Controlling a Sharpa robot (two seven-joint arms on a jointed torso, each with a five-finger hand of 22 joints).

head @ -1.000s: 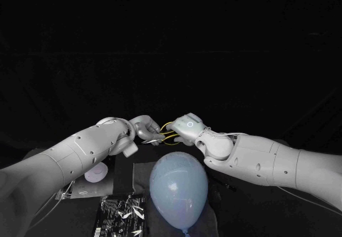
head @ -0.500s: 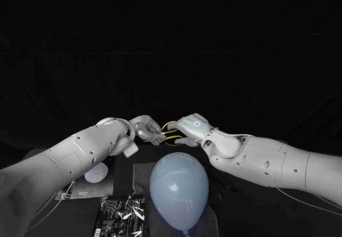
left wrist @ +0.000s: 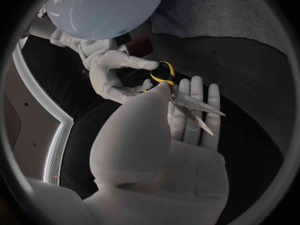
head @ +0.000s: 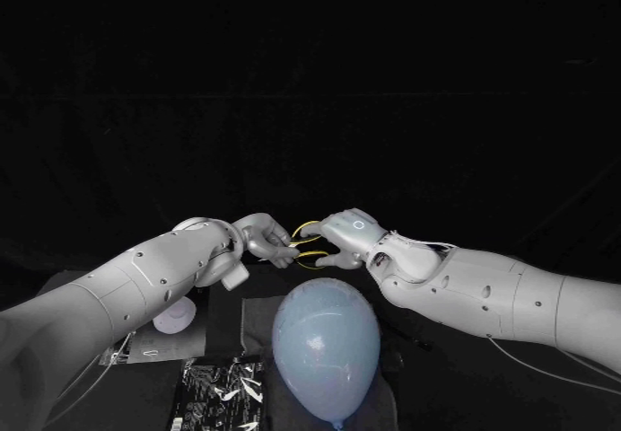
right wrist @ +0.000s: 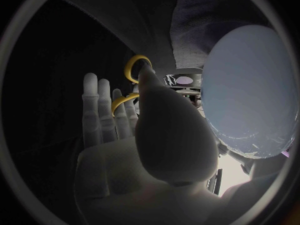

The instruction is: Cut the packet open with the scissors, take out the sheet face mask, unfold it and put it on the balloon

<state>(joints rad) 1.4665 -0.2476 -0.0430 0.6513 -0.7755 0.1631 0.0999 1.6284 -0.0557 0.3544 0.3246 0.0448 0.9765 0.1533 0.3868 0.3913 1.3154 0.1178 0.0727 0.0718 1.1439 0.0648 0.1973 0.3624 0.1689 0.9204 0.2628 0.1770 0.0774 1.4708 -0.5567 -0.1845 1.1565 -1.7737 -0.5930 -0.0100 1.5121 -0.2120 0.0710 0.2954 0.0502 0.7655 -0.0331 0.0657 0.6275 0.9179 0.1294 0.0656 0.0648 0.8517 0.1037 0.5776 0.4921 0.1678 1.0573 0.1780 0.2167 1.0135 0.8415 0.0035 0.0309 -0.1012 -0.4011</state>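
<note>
Left hand (head: 266,241) holds the scissors (left wrist: 190,105) near the pivot, thumb on top, with the silver blades slightly parted across its fingers. Just beside it, the right hand (head: 347,235) grips the yellow handle loops. The pale blue, glossy, egg-shaped balloon (head: 324,346) sits near both hands, on the robot's side. The packet (head: 223,391), dark with silvery glints, lies flat beside the balloon, well apart from the left hand.

Your left arm (head: 143,269) and right arm (head: 504,296) angle inward until the hands meet. Your left robot hand (head: 266,238) pinches the scissors (left wrist: 194,104) by the blades, and your right robot hand (head: 343,235) grips their handles.
</note>
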